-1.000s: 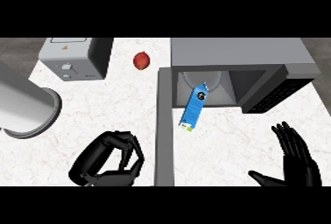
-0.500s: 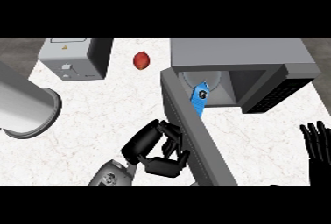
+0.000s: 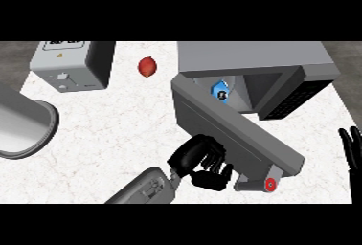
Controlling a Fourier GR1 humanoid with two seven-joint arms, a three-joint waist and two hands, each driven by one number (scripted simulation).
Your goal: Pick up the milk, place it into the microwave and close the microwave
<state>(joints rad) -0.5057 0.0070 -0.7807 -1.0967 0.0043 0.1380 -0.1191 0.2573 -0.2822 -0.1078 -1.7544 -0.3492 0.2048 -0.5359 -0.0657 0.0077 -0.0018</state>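
One milk carton (image 3: 220, 91) stands inside the one microwave (image 3: 283, 62), behind its half-open door (image 3: 233, 131). The left hand (image 3: 201, 162), fingers curled and empty, touches the door. The right hand (image 3: 351, 153) rests open. One red fruit (image 3: 147, 66) lies on the white marble worktop (image 3: 106, 124).

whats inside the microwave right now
A blue milk carton shows inside the grey box-shaped microwave, through the gap above its half-swung grey door. Only its top part is visible; the door covers the rest of the carton and the cavity floor.
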